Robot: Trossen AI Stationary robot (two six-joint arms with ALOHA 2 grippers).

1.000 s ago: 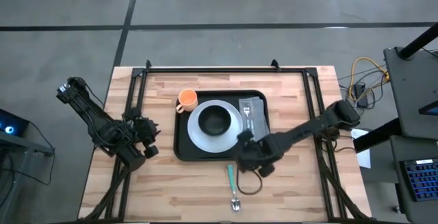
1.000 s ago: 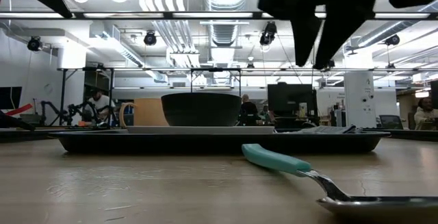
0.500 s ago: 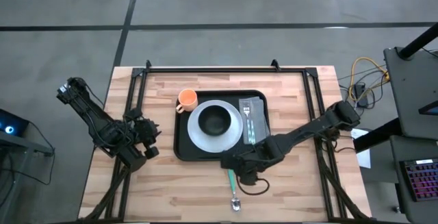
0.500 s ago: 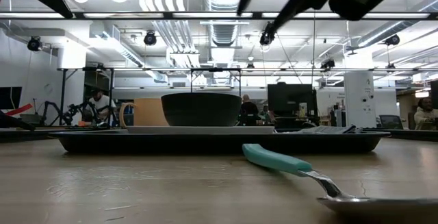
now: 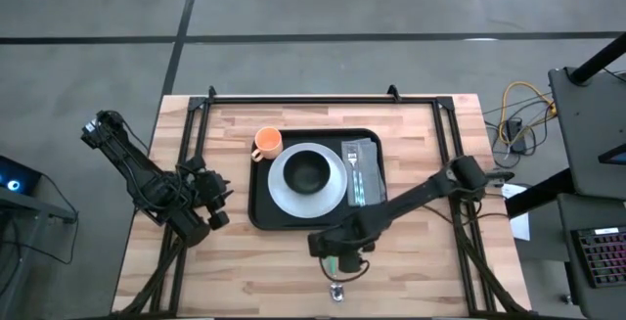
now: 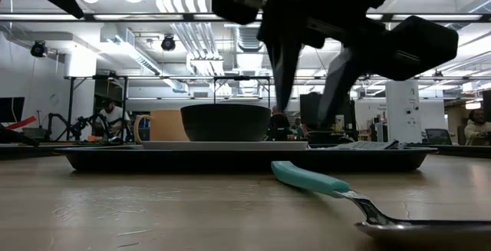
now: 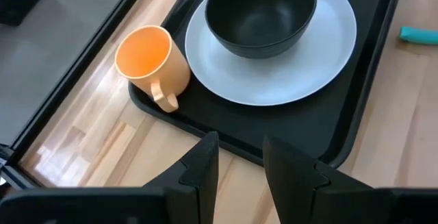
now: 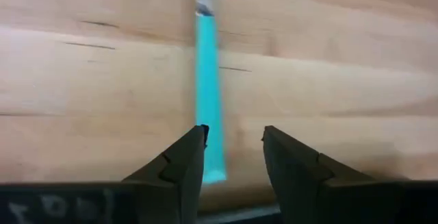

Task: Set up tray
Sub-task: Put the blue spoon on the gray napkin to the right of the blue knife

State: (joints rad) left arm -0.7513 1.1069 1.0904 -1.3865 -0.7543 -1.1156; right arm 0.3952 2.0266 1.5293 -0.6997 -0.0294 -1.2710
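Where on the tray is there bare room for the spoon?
The tray is crowded: cup, plate with bowl, napkin. Bare strips: its near edge below the plate, and behind the plate between cup and napkin. The right gripper hangs open above the spoon.

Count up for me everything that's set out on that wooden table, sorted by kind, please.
Tray: 1
Plate: 1
Bowl: 1
Cup: 1
Napkin: 1
Fork: 1
Knife: 1
Spoon: 1
Total: 8
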